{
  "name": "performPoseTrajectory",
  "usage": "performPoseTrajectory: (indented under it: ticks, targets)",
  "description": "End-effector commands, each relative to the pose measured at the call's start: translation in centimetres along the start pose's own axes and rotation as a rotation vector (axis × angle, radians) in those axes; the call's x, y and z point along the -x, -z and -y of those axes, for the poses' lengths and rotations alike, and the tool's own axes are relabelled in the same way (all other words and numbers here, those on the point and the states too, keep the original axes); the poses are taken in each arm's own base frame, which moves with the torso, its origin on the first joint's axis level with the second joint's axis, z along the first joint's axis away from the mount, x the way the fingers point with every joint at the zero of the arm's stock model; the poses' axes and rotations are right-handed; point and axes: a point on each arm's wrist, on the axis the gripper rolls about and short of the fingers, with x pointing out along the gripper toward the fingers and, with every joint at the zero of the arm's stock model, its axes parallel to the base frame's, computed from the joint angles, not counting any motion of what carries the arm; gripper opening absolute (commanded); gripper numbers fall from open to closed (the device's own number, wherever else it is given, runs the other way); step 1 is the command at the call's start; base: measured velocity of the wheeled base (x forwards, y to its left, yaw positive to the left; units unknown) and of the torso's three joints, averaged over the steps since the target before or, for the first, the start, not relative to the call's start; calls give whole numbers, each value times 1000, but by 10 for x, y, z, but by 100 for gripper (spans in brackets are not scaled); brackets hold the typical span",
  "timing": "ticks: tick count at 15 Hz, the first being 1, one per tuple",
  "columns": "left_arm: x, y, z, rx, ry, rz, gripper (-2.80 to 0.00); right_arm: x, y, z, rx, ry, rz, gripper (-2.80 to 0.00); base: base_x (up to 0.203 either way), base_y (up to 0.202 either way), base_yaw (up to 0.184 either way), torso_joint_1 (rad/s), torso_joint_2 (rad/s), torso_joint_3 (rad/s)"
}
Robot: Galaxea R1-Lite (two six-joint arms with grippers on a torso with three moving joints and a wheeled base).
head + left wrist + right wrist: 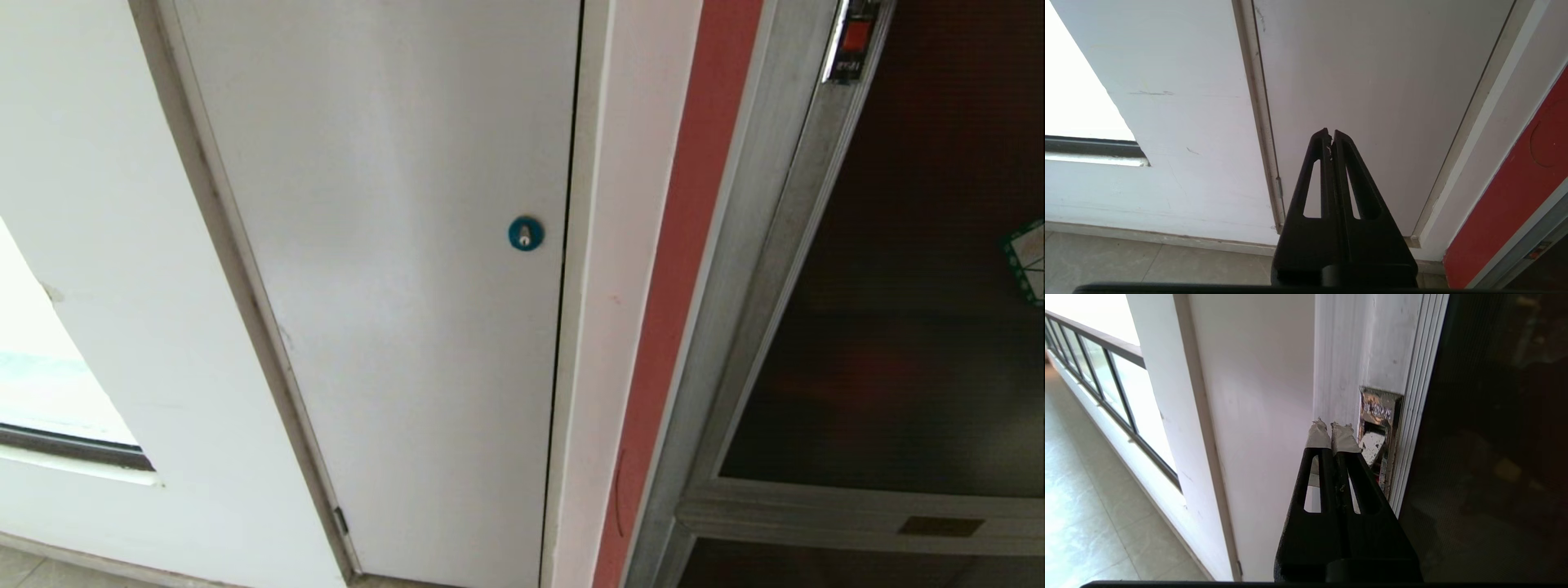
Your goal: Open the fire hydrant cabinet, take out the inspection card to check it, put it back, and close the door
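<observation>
Missing the latch (1376, 433) looks likeliest: the right end effector (1333, 426), tips together (taped), sits at its nine o'clock and may skid along the door (1494, 457) frame.

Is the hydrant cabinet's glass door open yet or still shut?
Shut. The door lies flush in its silver frame, with no gap showing. The right gripper, closed, is beside the latch.

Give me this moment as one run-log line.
stage: approaching latch | right gripper: shut, empty, tips beside latch recess on door frame | left gripper: shut, parked facing white door | cabinet door: closed
</observation>
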Motion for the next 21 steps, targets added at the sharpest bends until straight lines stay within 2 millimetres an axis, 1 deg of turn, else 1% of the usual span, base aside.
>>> performPoseTrajectory:
  ticks: [1, 12, 15, 21]
  targets:
    - [0, 0, 0, 0, 0, -1, -280, -6, 5, 3, -7, -2, -16, -280, 0, 0, 0, 0, 0, 0]
    - [0, 0, 0, 0, 0, -1, -280, -12, 19, 8, -28, 20, -61, -280, 0, 0, 0, 0, 0, 0]
    - [0, 0, 0, 0, 0, -2, -280, -15, 26, 10, -36, 27, -82, -280, 0, 0, 0, 0, 0, 0]
    - [0, 0, 0, 0, 0, -1, -280, -21, 29, 16, -31, 40, -74, -280, 0, 0, 0, 0, 0, 0]
